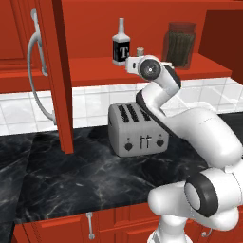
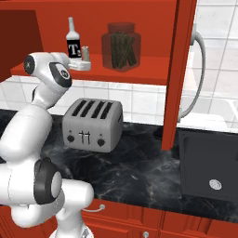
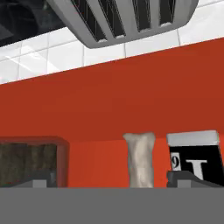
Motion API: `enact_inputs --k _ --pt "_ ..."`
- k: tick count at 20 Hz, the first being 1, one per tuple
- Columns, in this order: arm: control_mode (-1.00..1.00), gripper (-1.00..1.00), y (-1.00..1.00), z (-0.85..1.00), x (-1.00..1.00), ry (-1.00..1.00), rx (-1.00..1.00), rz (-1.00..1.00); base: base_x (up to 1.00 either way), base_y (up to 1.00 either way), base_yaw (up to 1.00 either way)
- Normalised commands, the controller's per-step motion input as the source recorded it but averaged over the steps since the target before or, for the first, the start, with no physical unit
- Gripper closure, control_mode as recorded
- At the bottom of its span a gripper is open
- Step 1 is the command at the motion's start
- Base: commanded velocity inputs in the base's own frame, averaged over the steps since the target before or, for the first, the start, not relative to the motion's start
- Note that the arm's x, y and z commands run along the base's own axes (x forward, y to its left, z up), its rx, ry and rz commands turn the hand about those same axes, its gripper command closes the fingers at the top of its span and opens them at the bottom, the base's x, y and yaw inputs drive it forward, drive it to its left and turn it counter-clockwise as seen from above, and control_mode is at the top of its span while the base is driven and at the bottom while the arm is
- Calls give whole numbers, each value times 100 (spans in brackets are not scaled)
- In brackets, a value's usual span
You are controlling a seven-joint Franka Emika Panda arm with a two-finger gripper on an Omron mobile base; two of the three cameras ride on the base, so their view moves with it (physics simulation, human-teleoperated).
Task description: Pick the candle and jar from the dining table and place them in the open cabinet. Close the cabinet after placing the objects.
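Note:
The pale candle [image 1: 140,51] [image 2: 85,52] stands upright on the red shelf [image 1: 95,69] of the open cabinet, beside a black-labelled bottle [image 1: 121,45]. My gripper [image 1: 133,61] [image 2: 86,66] is at the shelf's front edge, just before the candle. In the hand view, which is rolled upside down, the candle [image 3: 140,159] shows between the spread fingertips [image 3: 188,179] and nothing is held in the gripper [image 3: 114,183]. The jar [image 1: 180,43] [image 2: 121,46] [image 3: 28,164] with dark contents rests on the same shelf, further right. The dining table is out of view.
The cabinet door [image 1: 59,76] [image 2: 179,69] stands open edge-on, with its curved silver handle [image 1: 35,71] [image 2: 197,79]. A silver toaster [image 1: 137,129] [image 2: 93,123] sits on the black marble counter [image 1: 71,180] below the shelf. A dark sink [image 2: 209,167] lies to the right.

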Motion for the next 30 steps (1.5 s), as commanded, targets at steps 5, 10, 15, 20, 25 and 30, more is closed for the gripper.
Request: enact_inputs --k 5,10,15,20,25,30 --pt "-100 -100 0 0 -73 3 5 -14 0 0 0" --pt "-100 -100 0 0 -72 2 3 -13 0 0 0" --pt "-100 -100 0 -2 -71 0 1 -11 0 0 0" --pt "-100 -100 0 -7 -18 0 0 -1 0 0 0" --pt "-100 -100 3 -22 -27 0 -4 0 0 0 0" --pt "-100 -100 0 -23 -12 -7 -8 0 0 0 0"
